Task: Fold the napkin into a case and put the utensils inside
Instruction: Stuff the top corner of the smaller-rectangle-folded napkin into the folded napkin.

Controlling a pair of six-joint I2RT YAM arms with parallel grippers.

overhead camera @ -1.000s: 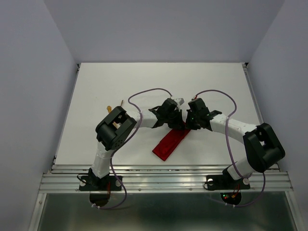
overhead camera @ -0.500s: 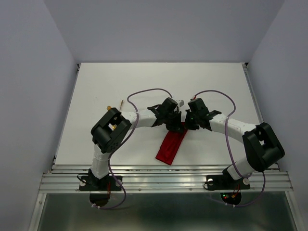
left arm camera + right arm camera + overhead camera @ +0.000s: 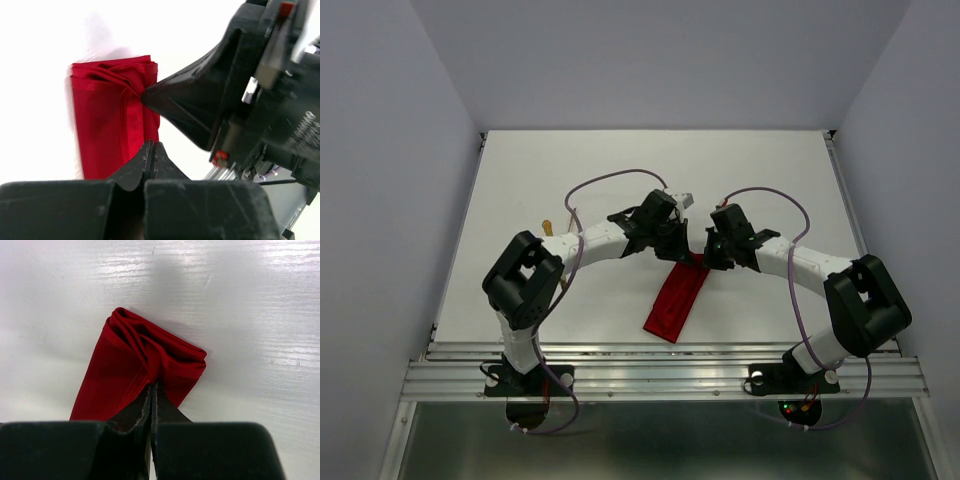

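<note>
Left elbow (image 3: 525, 280) swung outward; left end effector (image 3: 151, 148) closed beside case (image 3: 100, 120), right end effector (image 3: 151, 390) clamping it.

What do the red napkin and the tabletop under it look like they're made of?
The napkin: soft woven cloth, matte with a slight sheen; it bunches into folds where the right gripper pinches it. The table: hard, smooth white surface, semi-gloss, probably laminate or painted board; it shows streaky glare.

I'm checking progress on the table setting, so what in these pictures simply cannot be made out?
Utensils: top view, only a gold tip and parts of thin sticks show beside the left arm; the rest is hidden.
Napkin far end: top view, covered by the right gripper.
Left gripper: left wrist view, its own fingers hide whether it touches the napkin.
</note>
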